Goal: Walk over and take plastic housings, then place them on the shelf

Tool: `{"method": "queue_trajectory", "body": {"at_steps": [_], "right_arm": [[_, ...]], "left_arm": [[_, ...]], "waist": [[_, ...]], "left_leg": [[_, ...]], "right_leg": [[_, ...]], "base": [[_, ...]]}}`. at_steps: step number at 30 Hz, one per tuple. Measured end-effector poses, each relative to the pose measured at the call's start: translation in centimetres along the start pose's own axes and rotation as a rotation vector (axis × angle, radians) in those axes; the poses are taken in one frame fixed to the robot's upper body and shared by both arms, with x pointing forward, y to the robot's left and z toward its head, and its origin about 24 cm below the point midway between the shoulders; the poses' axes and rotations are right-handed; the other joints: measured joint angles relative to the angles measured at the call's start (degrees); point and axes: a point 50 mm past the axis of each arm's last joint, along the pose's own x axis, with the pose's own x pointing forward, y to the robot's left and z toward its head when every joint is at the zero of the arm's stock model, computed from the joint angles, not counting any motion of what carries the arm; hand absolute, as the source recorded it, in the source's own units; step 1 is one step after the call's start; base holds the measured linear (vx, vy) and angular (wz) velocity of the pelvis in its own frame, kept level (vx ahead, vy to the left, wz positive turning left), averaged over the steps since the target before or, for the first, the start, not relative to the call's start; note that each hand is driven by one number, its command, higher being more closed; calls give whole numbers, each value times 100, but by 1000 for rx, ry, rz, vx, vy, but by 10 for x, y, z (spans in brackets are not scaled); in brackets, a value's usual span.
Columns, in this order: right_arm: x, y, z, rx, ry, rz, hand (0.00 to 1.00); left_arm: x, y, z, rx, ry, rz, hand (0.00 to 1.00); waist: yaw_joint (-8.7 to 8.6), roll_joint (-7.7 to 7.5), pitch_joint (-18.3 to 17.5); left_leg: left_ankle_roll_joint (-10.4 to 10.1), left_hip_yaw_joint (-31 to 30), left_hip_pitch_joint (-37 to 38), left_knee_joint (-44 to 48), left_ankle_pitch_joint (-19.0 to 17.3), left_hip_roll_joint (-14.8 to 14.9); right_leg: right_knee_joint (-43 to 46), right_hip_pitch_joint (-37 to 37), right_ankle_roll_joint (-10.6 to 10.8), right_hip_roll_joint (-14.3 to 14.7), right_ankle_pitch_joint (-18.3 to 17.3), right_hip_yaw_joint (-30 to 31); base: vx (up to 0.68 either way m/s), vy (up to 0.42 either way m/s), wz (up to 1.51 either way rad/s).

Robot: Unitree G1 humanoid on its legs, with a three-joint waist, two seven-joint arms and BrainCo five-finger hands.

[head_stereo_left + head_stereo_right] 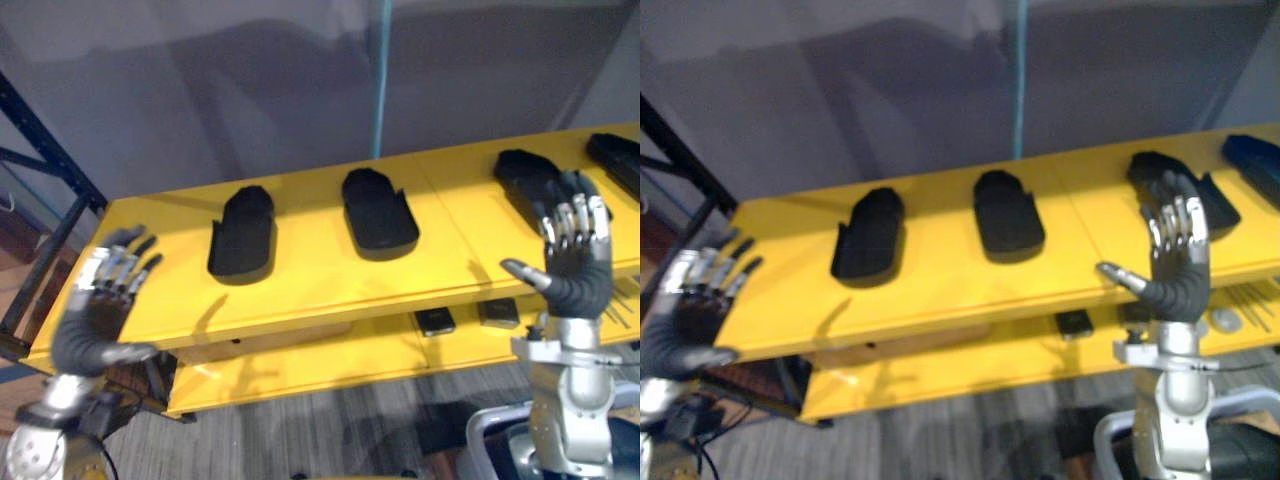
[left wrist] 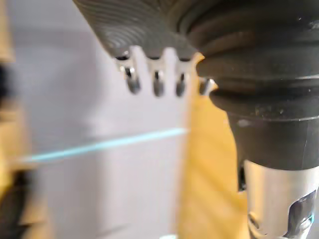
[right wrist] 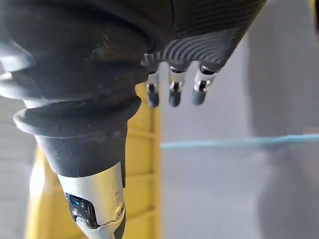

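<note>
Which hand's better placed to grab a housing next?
Right, probably. The right hand is open beside the third housing from the left; the left hand, also open, is at the left end of the yellow surface, apart from the leftmost housing.

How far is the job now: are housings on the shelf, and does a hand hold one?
Partly done: four dark plastic housings lie in a row on the yellow shelf: the left housing, the middle housing, the third housing and the far-right housing. In hand: nothing; the left hand and the right hand are raised, open, empty. Left: whether more must be fetched, I cannot tell.
</note>
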Motion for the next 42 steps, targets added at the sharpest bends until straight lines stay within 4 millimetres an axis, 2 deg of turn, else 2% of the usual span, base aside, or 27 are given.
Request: {"method": "queue_trajectory", "body": {"at_steps": [2,4,6,9,12,15,18,19,20,21,23,26,28,31,35,37,38,39,40,41,42], "right_arm": [[3,2,0,24,-35,-35,0],[2,2,-6,47,-17,-90,0],[-2,6,-16,75,41,-107,0],[-7,9,-28,105,108,-125,0],[-10,14,-33,114,145,-117,0],[-14,14,-40,36,202,-126,0],[-23,5,-42,-54,244,-195,0],[-30,-4,-41,-98,262,-249,0],[-41,-22,-35,-159,279,-336,0],[-44,-26,-34,-173,282,-354,0],[-66,-55,-11,-290,280,-484,0],[-90,-80,19,-415,269,-592,0],[-103,-86,32,-443,267,-638,0],[-114,-78,38,-369,252,-660,0],[-102,-49,27,-257,255,-519,0],[-93,-36,21,-202,240,-452,0],[-87,-32,19,-174,224,-422,0],[-74,-24,15,-127,191,-358,0],[-56,-12,12,-72,143,-258,0],[-46,-5,11,-50,120,-203,0],[-34,4,10,-24,92,-133,0]], "left_arm": [[-4,4,4,1,-81,95,0],[-7,8,2,21,-123,266,0],[-13,12,-3,80,-116,414,0],[-16,12,-5,180,-93,508,0],[-14,10,-7,186,-92,513,0],[-7,6,-10,216,-88,478,0],[-5,0,-15,184,-75,453,0],[-3,-3,-16,168,-78,445,0],[-2,-5,-18,149,-79,438,0],[-2,-6,-18,147,-79,438,0],[0,-8,-21,117,-81,457,0],[12,-12,-26,73,-114,484,0],[23,-15,-28,46,-154,499,0],[41,-24,-35,-17,-169,508,0],[45,-30,-40,-15,-120,501,0],[40,-30,-41,23,-76,507,0],[37,-29,-42,40,-60,520,0],[29,-24,-40,69,-38,556,0],[18,-18,-32,114,-25,603,0],[13,-15,-28,139,-20,617,0],[7,-14,-21,169,-16,624,0]], "waist": [[35,-11,-3],[48,-93,-17],[80,-190,-31],[83,-324,-92],[81,-406,-142],[61,-457,-173],[-14,-458,-172],[-43,-465,-174],[-191,-479,-164],[-214,-481,-163],[-448,-485,-149],[-794,-485,-157],[-1005,-484,-150],[-1126,-451,-148],[-1061,-394,-149],[-896,-350,-137],[-809,-350,-105],[-625,-373,6],[-418,-273,130],[-353,-251,213],[-209,-115,259]], "left_leg": [[0,-44,-1,0,1,-2],[1,-153,-7,-1,13,-17],[1,-156,-48,-4,13,-16],[3,-177,-96,-8,14,-31],[4,-178,-96,-7,14,-48],[3,-136,-98,-34,13,-45],[2,42,-83,-8,12,-31],[-1,186,-77,-7,8,-18],[-4,358,-57,-7,-12,-2],[-8,395,-45,-7,-21,1],[-42,831,124,-5,-129,60],[-91,1302,226,168,-336,163],[-125,1501,243,277,-412,220],[-178,1774,416,307,-471,322],[-214,1832,409,485,-584,419],[-209,1733,363,801,-728,499],[-123,1569,176,1296,-889,557],[211,1001,-149,2244,-1089,665],[359,146,-617,3321,-1177,716],[357,-275,-853,3848,-1180,711],[354,-724,-1121,4358,-1191,684]], "right_leg": [[0,28,0,-1,0,-34],[-41,103,0,-9,-1,-144],[-48,99,1,-6,-2,-147],[-51,63,1,-19,-2,-161],[-48,63,1,-34,-2,-159],[-28,15,1,-35,-3,-122],[48,-129,1,-1,-3,51],[86,-230,-1,13,1,212],[135,-335,-6,30,13,379],[137,-351,-8,37,19,428],[138,-430,-21,105,55,847],[132,-506,-41,210,77,1290],[113,-554,-51,273,119,1481],[112,-521,-72,387,147,1684],[112,-490,-72,446,146,1713],[117,-493,-88,513,129,1742],[149,-499,-111,539,115,1792],[234,-516,-155,557,80,2001],[325,-566,-200,645,-35,2262],[410,-625,-244,702,-82,2405],[506,-708,-282,778,-106,2573]], "base": [[5,-2,11],[0,-4,21],[-6,0,4],[-9,4,3],[0,0,0],[-5,5,-5],[1,5,-28],[-13,22,-66],[-18,20,-61],[-14,10,-72],[-12,11,-87],[-23,4,-84],[-9,-10,-60],[3,-33,-46],[-4,-41,-10],[-1,-43,-6],[-19,-46,-39],[-61,-39,-83],[-72,-4,-105],[-81,95,-107],[-65,171,-104]]}}
